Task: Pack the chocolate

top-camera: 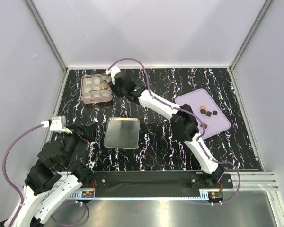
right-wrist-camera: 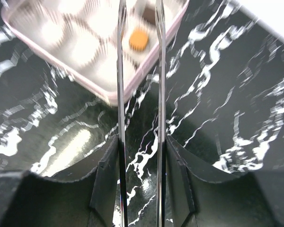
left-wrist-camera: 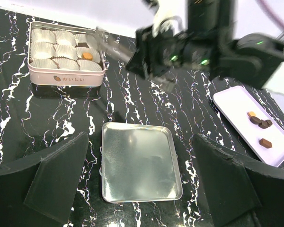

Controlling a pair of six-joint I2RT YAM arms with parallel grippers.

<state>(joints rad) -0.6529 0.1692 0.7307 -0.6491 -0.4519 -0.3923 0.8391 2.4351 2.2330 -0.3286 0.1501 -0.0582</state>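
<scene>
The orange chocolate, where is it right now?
In the top view the orange chocolate sits inside the pink tin at the far left, by the tin's right edge, next to a dark chocolate.

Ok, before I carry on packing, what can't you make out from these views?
Right wrist view: motion-blurred, and the right gripper runs off the top edge. Still, the dark chocolate between its fingers sits in the tin.
Top view: the right arm covers part of the lavender tray, but the chocolates left there can be counted.
</scene>
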